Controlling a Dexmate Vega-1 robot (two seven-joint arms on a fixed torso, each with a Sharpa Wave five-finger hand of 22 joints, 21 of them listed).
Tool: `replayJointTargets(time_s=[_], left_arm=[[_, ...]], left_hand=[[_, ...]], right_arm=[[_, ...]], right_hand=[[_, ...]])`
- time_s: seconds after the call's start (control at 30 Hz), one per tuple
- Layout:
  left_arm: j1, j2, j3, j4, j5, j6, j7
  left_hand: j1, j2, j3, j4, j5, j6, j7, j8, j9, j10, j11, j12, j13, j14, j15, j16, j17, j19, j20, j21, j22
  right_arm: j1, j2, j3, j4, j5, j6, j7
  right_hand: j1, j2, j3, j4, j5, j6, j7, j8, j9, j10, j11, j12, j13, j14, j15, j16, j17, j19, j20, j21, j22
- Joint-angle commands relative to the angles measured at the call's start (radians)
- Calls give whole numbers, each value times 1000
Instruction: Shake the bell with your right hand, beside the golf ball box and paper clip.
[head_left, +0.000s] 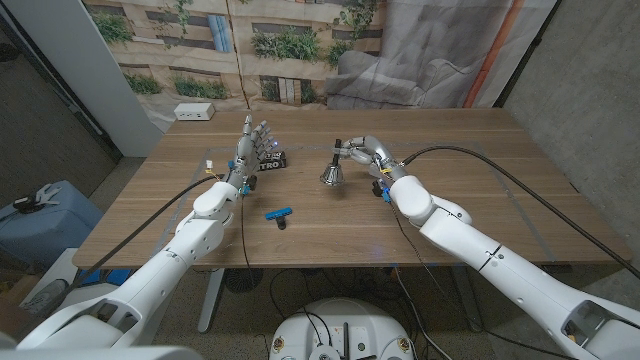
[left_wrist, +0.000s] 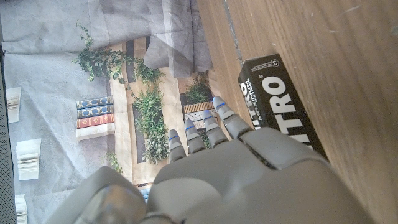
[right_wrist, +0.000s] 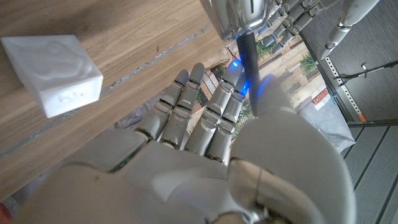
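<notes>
A silver bell (head_left: 333, 176) with a black handle hangs mouth down near the table's middle, and my right hand (head_left: 366, 153) pinches that handle from the right. In the right wrist view the bell (right_wrist: 239, 15) sits past my fingers (right_wrist: 186, 118), its handle (right_wrist: 249, 59) running along my thumb. I cannot tell whether its rim touches the wood. The black golf ball box (head_left: 272, 160) lies to the bell's left. My left hand (head_left: 251, 146) hovers above the table, pointing forward, fingers straight and holding nothing; the box (left_wrist: 280, 102) shows beside those fingers (left_wrist: 214, 127). A blue paper clip (head_left: 279, 213) lies nearer the front edge.
A white block (head_left: 194, 112) sits at the table's (head_left: 480, 160) far left corner and another white block (right_wrist: 53, 68) shows in the right wrist view. Black cables trail off both arms toward the front edge. A printed backdrop hangs behind the table.
</notes>
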Motion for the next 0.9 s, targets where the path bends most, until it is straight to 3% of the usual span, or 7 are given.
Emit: replayJointTargets(time_s=[0.03, 0.9], left_arm=[[0, 0, 0, 0, 0, 0, 0], [0, 0, 0, -1, 0, 0, 0]], left_hand=[[-1, 12, 0, 7, 7, 0, -6, 6, 4, 3, -5, 6, 5, 8, -98, 5, 5, 8, 1, 7, 6], [-1, 12, 0, 7, 7, 0, -6, 6, 4, 3, -5, 6, 5, 9, -98, 6, 5, 8, 0, 7, 6]], right_arm=[[-9, 27, -15, 44, -82, 76, -72], [4, 116, -39, 231, -279, 289, -274]], right_hand=[[20, 0, -2, -9, 8, -2, -7, -5, 3, -4, -1, -2, 4, -8, -145, 3, 5, 0, -106, -3, 6], [138, -28, -2, -18, 17, -12, -30, -13, 11, -12, -7, -5, 15, -10, -150, 12, 24, 1, -110, -5, 5]])
